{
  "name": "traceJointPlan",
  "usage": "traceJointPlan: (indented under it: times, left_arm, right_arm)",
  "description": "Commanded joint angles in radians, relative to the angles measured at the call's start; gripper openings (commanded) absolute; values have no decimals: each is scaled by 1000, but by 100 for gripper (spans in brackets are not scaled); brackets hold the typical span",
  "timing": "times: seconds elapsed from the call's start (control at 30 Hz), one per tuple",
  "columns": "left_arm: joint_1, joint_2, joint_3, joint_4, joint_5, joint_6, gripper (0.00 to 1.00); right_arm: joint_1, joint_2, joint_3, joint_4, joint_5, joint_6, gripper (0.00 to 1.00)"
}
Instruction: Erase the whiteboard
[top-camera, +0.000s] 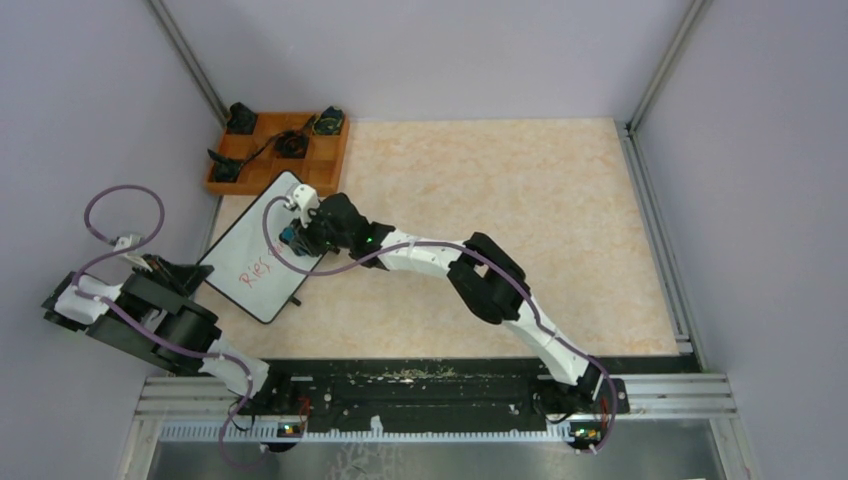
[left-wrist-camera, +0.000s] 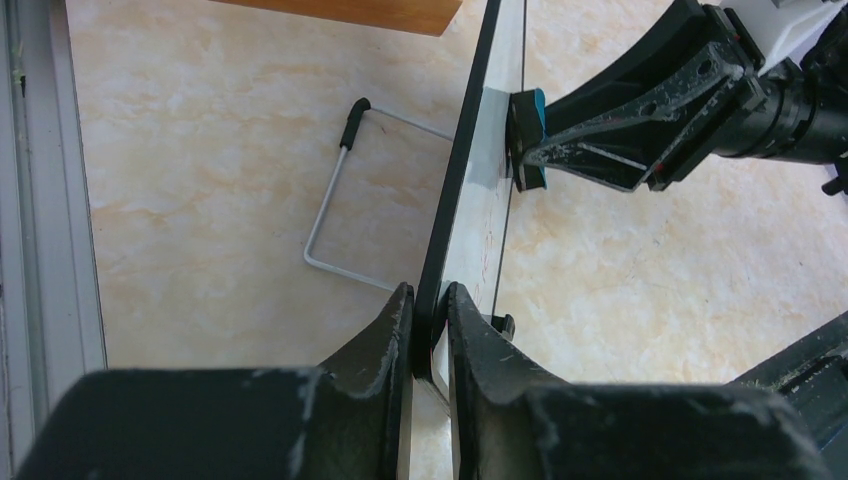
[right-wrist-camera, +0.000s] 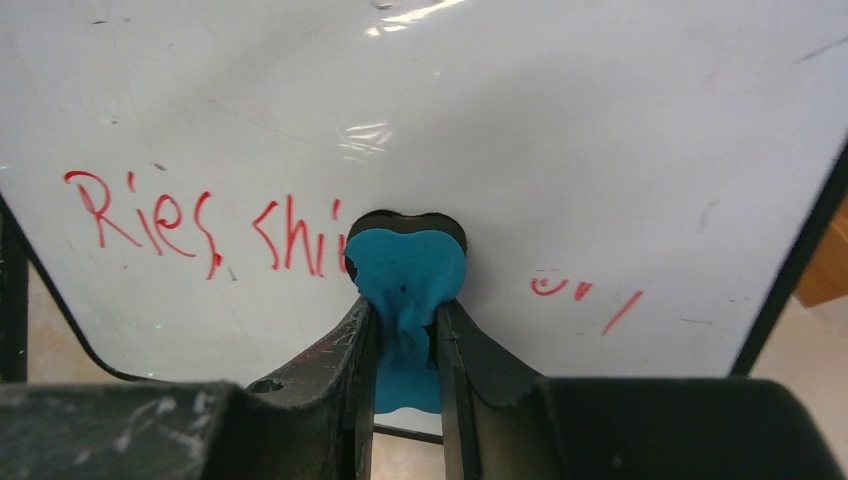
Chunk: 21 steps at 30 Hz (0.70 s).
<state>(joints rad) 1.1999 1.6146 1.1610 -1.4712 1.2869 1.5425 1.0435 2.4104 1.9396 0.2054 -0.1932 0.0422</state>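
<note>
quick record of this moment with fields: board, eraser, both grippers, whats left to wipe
whiteboard: propped at a tilt, red writing on its face
left gripper: shut on the whiteboard's black edge
right gripper: shut on the blue eraser
blue eraser: pressed against the board, mid-line
red writing: "Ries shi" left of the eraser, small marks right of it
wire stand: behind the board
orange tray: past the board's far corner

Overhead camera looks down; both wrist cameras closely share the whiteboard (top-camera: 238, 248)

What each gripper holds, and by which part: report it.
Left gripper clamps the whiteboard by its black edge. Right gripper pinches the blue eraser by its near end.
</note>
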Motion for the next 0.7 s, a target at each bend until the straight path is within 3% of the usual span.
traceJointPlan:
  times: [0.0, 0.43, 0.67]
  left_arm:
    - [25, 18, -7, 58, -43, 48, 0]
    - [23, 18, -1, 57, -50, 43, 0]
    - [23, 16, -3, 58, -44, 40, 0]
  right_arm:
    - [-58, 8, 63, 26, 23, -16, 0]
    - [-167, 90, 225, -57, 11, -26, 0]
    - [-153, 54, 150, -1, -27, -2, 0]
